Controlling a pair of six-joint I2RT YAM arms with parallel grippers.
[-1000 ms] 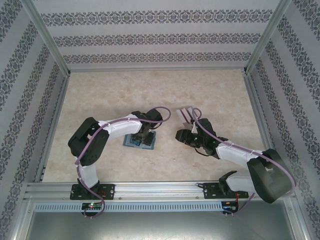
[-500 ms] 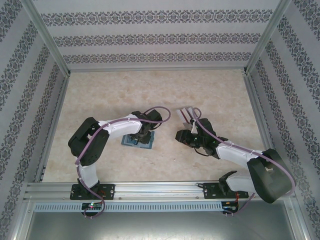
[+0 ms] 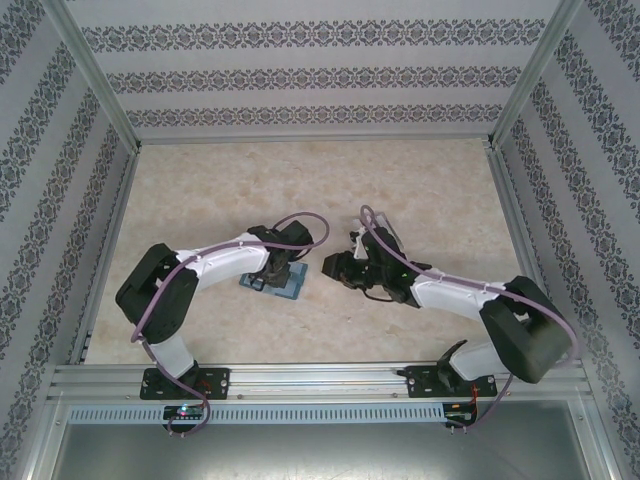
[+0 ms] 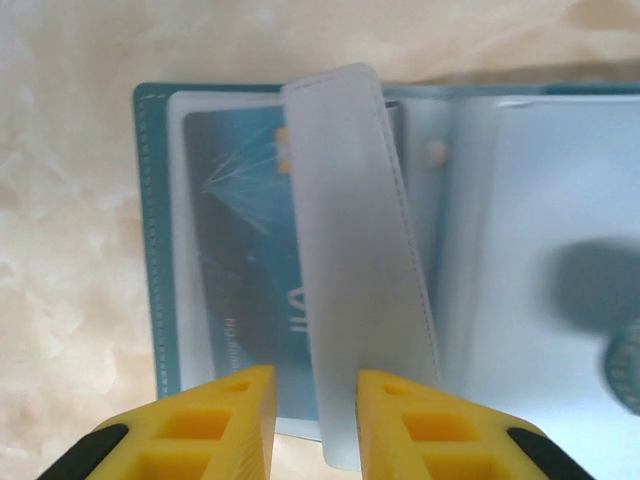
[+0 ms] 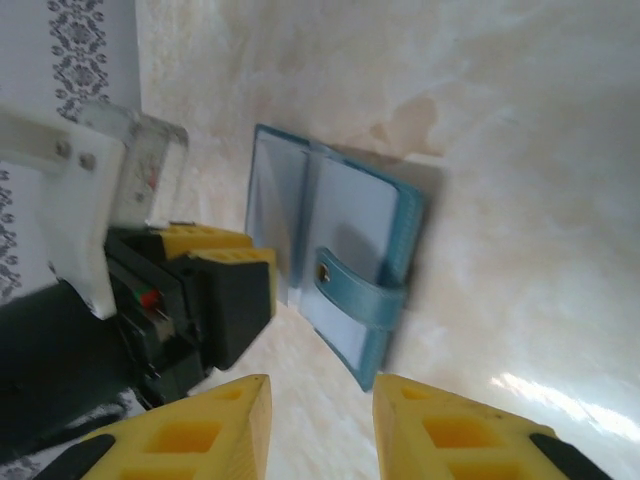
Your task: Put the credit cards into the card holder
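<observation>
Right hand — narrow, empty — had swung toward 9 o'clock; left hand straddled a sleeve of the card holder, grip unclear to us.

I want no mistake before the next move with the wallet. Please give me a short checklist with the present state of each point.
1. Card holder lies open on the table: ok.
2. Clear sleeve stands between the fingers of the left pincer: ok.
3. Left pincer clamped on the sleeve: not ok, gap on one side.
4. Right pincer carries a card: not ok, open and empty.
5. Blue card sits in its pocket: ok.
</observation>
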